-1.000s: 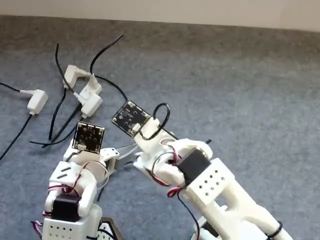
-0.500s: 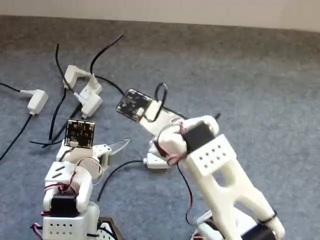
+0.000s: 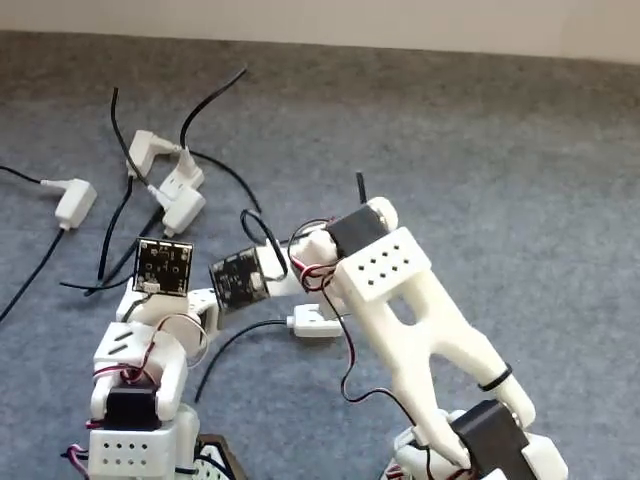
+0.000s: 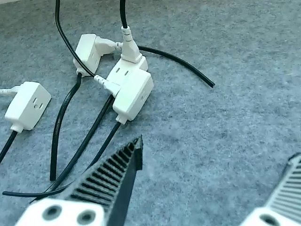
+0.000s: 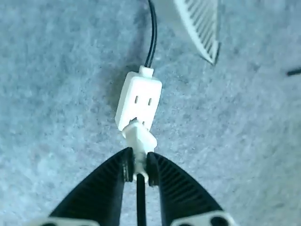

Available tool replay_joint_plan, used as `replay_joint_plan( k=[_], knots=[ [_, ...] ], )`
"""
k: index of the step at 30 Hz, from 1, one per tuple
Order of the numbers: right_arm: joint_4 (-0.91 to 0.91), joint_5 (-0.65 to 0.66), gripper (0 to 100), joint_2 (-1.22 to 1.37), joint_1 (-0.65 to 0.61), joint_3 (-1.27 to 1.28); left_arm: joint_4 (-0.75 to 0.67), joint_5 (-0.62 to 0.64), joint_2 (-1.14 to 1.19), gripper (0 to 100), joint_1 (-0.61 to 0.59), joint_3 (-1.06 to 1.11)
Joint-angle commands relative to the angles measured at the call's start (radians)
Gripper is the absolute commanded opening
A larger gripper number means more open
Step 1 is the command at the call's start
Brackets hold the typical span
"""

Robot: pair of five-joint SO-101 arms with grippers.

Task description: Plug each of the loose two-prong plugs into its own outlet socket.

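at the far left a lone outlet socket (image 3: 72,203) lies on the grey carpet (image 3: 500,150), its black cord trailing toward the near left. just right of it and farther back sits a cluster of three white sockets (image 3: 172,185), with black cords crossing around them. a seated plug (image 4: 130,46) stands in the middle one and a smaller plug (image 4: 104,84) enters at its side. a loose cord end (image 4: 209,84) lies just right of the cluster. any print on the sockets is too small to read; only their paired slots show.

the left gripper (image 4: 218,149) hovers on the near side of the cluster, ribbed fingers spread wide with nothing between them. right of it, mid-scene, the right gripper (image 5: 138,159) has its black jaws pinching the cord end of a white two-prong plug (image 5: 139,135). the plug's nose touches a separate outlet socket (image 5: 139,100) at the end opposite that socket's own cord. the prongs are hidden, so i cannot tell whether it is seated. one ribbed finger (image 5: 200,23) of the left gripper lies just beyond this socket. in the high view the right arm's camera board (image 3: 238,280) sits beside it.
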Motion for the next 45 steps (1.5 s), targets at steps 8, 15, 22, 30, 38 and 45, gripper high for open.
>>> replay_joint_plan(
  k=[8, 15, 22, 30, 38, 45],
  knots=[
    [-0.073, 0.213, 0.8, 0.002, -0.022, -0.050, -0.025, 0.005, -0.005, 44, -0.008, -0.004],
    [-0.076, 0.368, 0.8, 0.001, -0.047, 0.018, -0.023, 0.005, -0.005, 44, -0.010, -0.004],
    [-0.104, 0.437, 0.8, 0.002, -0.068, 0.084, -0.023, 0.005, -0.004, 44, -0.008, -0.004],
    [-0.154, 0.437, 0.8, 0.004, -0.071, 0.087, -0.023, 0.005, -0.001, 44, -0.008, -0.002],
    [-0.171, 0.434, 0.8, 0.045, -0.104, 0.127, -0.023, 0.005, -0.001, 44, -0.007, -0.002],
    [-0.246, 0.408, 0.8, 0.099, -0.108, 0.174, -0.023, 0.005, -0.001, 44, -0.007, -0.002]
  ],
)
